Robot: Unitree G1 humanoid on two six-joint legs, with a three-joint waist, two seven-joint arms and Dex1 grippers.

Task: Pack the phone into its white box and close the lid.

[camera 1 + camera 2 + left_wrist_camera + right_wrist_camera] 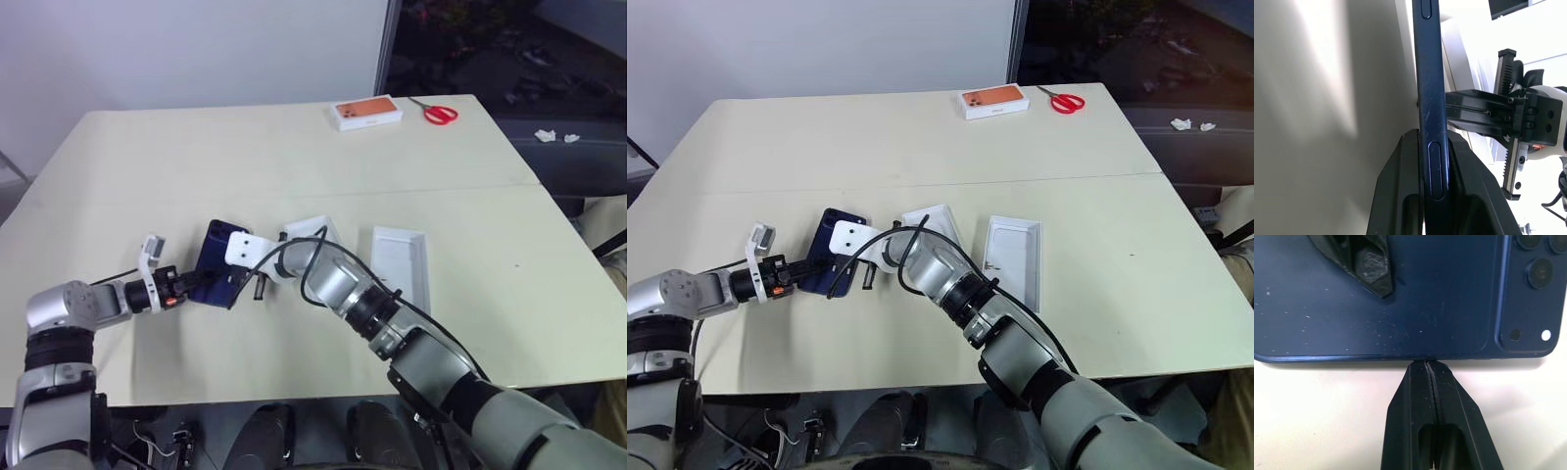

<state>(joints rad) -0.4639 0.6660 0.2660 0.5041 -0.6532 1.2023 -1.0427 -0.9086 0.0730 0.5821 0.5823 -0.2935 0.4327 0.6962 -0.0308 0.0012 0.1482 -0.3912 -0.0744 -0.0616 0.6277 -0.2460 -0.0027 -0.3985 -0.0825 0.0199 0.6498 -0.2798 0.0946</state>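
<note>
The dark navy phone (217,262) is lifted on edge above the table at the left. My left gripper (1430,147) is shut on its long edge, one finger on each face. My right gripper (1426,363) is shut with nothing in it, and its joined tips rest against the phone's lower long edge; the lens cluster (1535,269) sits at one corner. To the right, the lid (402,262) lies open side up, white inside. The white box (315,229) lies between the lid and the phone, largely hidden by my right arm.
At the table's far edge lie a small box with an orange phone picture (366,113) and red-handled scissors (439,114). The table seam (441,188) runs across the middle. A dark floor drops off beyond the table's right edge.
</note>
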